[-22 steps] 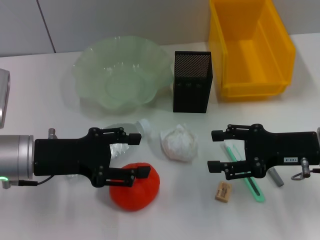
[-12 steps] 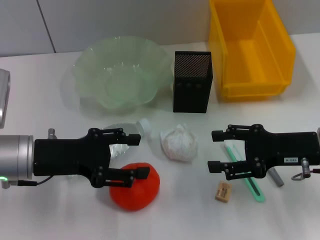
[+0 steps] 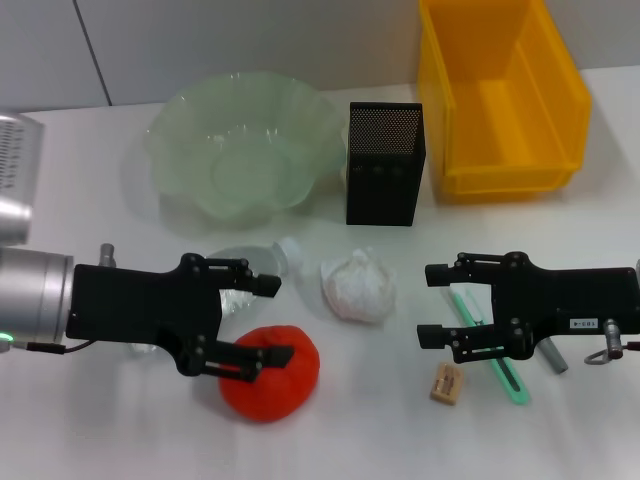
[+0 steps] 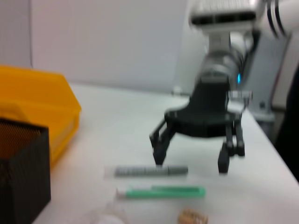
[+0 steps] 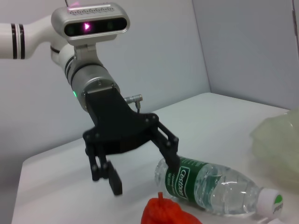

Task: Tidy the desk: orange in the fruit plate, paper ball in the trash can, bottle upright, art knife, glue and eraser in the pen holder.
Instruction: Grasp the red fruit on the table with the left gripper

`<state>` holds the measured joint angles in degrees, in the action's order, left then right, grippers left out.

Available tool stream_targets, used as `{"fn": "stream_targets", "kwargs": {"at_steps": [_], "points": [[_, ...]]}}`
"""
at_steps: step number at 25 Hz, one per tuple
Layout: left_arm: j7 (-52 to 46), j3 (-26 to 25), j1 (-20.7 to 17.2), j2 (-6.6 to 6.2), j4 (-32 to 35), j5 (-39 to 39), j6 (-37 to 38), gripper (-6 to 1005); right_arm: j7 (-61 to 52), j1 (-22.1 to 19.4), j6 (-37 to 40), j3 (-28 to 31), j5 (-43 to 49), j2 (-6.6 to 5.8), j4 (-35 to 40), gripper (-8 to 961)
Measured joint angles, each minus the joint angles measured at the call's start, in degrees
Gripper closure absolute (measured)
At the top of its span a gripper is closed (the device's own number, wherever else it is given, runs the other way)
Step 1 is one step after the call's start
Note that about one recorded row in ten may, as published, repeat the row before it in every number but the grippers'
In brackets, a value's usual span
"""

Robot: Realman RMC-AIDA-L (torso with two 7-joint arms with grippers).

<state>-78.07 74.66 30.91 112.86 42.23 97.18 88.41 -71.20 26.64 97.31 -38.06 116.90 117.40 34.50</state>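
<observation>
My left gripper (image 3: 279, 320) is open, low over the desk, its near finger above the orange (image 3: 272, 384). The clear bottle (image 3: 288, 253) lies on its side under that gripper's far finger; the right wrist view shows the bottle (image 5: 211, 187), the orange (image 5: 169, 215) and the left gripper (image 5: 144, 172) spread above them. The white paper ball (image 3: 357, 286) sits mid-desk. My right gripper (image 3: 429, 304) is open, just above the green art knife (image 3: 492, 352), with the grey glue (image 3: 553, 356) to the right of it and the tan eraser (image 3: 446, 383) in front.
The pale green fruit plate (image 3: 240, 150) stands at the back left. The black mesh pen holder (image 3: 384, 163) is at the back centre, with the yellow trash can (image 3: 500, 95) to its right. The left wrist view shows the glue (image 4: 150, 171) and the art knife (image 4: 161, 192) below the right gripper (image 4: 191, 158).
My left arm has shifted slightly; its near finger now hangs lower above the orange, and its wrist housing shows at the head view's left edge. The right arm barely moved.
</observation>
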Motion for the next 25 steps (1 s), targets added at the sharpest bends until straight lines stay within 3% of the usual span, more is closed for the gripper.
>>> {"fn": "stream_targets", "kwargs": {"at_steps": [6,13,18,25], "points": [[-3.4,-0.3,2.1,2.36,4.0,10.9,-1.4,252,0.0,-0.1,0.0,0.0,0.0,0.02,-0.1,121],[-4.3,-1.1,2.8,4.48,4.9,17.3,-4.1,266,-0.1,0.0,-0.1,0.0,0.3,0.02,-0.1,120],[-4.9,-1.4,2.7,5.24,6.1,20.0,-5.3,276,-0.1,0.3,-0.1,0.0,0.3,0.02,-0.1,120],[-5.4,-1.4,2.9,5.21,6.4,21.9,-5.5,290,-0.1,0.6,-0.3,0.0,0.3,0.02,-0.1,120]]}}
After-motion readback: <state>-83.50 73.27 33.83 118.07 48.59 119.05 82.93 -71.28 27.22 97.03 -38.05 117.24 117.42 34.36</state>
